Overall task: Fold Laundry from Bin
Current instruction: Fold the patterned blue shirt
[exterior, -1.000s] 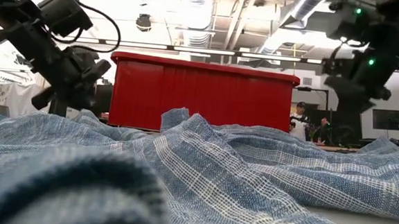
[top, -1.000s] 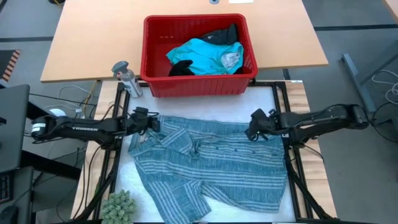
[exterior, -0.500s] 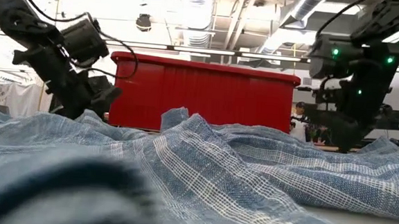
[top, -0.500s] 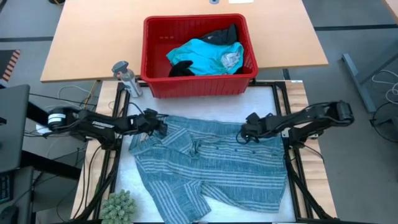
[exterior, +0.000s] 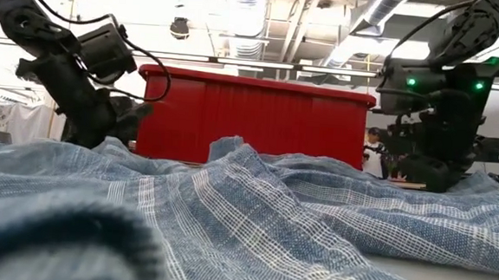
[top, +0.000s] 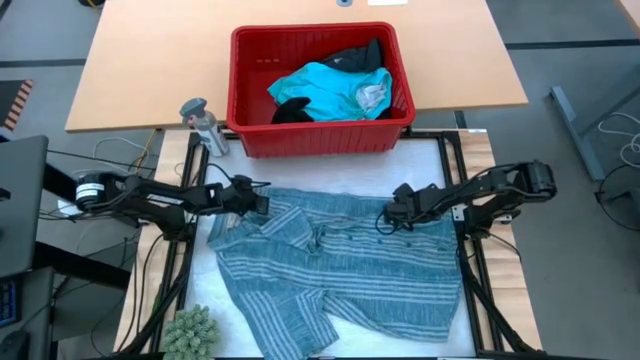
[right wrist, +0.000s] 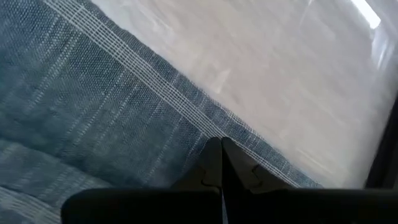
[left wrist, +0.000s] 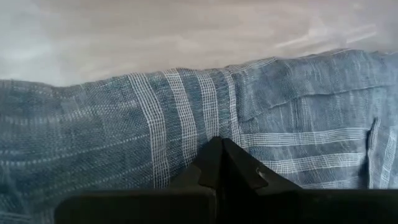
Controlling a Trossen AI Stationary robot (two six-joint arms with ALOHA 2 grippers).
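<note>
A blue-grey striped shirt (top: 340,265) lies spread and rumpled on the white table top. My left gripper (top: 262,201) is shut and low at the shirt's far left edge. My right gripper (top: 385,219) is shut and low at its far right part. Behind the shirt stands the red bin (top: 240,90), with a turquoise garment (top: 325,90) and black ones (top: 355,55) inside. My left gripper has its shut fingertips (left wrist: 217,149) down at the shirt's far hem (left wrist: 205,106), slanting in from the table's left. Whether any cloth is between them I cannot tell. My right gripper has its shut fingertips (right wrist: 217,152) at the shirt's striped far edge (right wrist: 186,112), slanting in from the right. Whether it pinches cloth does not show.
A small grey bottle (top: 200,122) stands left of the bin. A green plant (top: 190,330) sits at the near left corner. A wooden table (top: 150,60) carries the bin behind the white work surface. Black frame rails (top: 470,260) run along both sides.
Both grippers have come inward over the shirt and gone down to it, the left toward the table's right, the right toward its left. The shirt lies much as before.
</note>
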